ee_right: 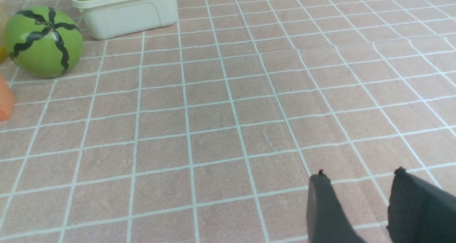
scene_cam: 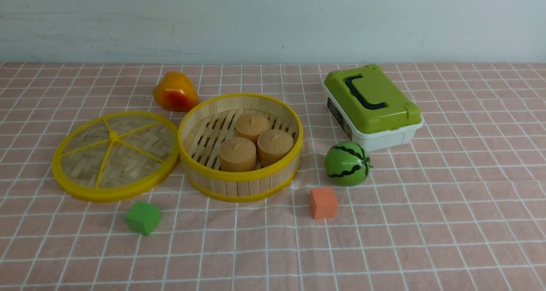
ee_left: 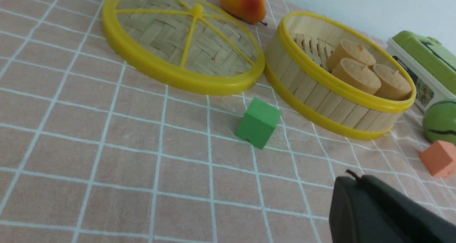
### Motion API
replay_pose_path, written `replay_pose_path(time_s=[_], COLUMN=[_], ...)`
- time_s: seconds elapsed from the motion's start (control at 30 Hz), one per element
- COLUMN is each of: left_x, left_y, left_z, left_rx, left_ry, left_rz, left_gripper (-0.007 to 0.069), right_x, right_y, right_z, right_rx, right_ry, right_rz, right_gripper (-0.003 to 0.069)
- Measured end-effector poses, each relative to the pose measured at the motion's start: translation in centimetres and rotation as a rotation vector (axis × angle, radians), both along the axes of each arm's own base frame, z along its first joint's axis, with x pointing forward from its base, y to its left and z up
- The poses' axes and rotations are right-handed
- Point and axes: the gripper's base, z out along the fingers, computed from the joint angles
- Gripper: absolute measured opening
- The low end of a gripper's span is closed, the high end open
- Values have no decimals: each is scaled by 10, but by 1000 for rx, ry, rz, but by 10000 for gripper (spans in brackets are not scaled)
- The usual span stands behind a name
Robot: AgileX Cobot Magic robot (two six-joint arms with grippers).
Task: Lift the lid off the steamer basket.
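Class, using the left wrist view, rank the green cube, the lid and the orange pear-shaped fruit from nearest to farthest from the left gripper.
1. Green cube: on the cloth, closest to the left gripper.
2. Lid: flat on the cloth beyond the cube, beside the steamer basket.
3. Orange pear-shaped fruit: behind the lid, near the wall.

green box [scene_cam: 372,103], toy watermelon [scene_cam: 347,163], two cubes [scene_cam: 143,217]

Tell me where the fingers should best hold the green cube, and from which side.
Grip the green cube across two opposite flat side faces, coming from straight above. It sits apart from the lid on open cloth, so the fingers probably have room on each side.
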Motion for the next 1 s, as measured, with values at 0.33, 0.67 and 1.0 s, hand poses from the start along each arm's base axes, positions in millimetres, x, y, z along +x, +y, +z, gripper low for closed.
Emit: replay_pose_path(time_s=[0.33, 0.67, 1.0], left_x=[-2, -2, -2], left_y=[2, 2, 2], left_z=[-15, -15, -15], left_rx=[124, 129, 130], left_ry=[88, 90, 93], left_rz=[-11, -11, -11], left_gripper=[-13, -13, -13], right_x=[0, 0, 0], right_y=[0, 0, 0], right_z=[0, 0, 0], right_rx=[0, 0, 0], right_ry=[0, 0, 0], right_rz=[0, 0, 0], right_gripper=[241, 241, 241])
